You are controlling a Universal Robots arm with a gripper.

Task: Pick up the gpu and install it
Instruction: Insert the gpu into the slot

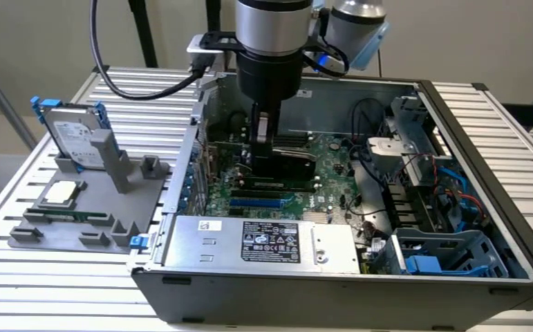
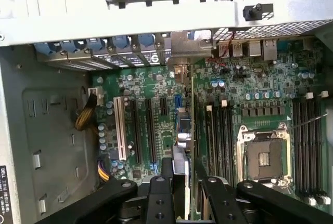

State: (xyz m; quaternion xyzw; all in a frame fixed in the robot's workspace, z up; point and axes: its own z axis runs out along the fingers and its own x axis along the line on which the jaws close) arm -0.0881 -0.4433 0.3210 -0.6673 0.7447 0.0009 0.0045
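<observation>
Black-fingered gripper point(image 2: 183, 171) is clamped on the thin gpu card point(image 2: 185, 141), black face, green back, held edge-down betw. its fingers point(image 2: 165, 193), inside the grey metal PC case point(image 1: 340, 289), low over the green motherboard point(image 2: 156, 83). Long axis runs parallel w/ the expansion slots point(image 2: 148, 130).

The arm point(image 1: 268, 28) stands vertical, its wrist pointing straight down. The pincer point(image 1: 264, 149) sits low, with its black fingers point(image 2: 166, 174) clamped on either side of the gpu point(image 2: 180, 182), which is held edge-on.
</observation>
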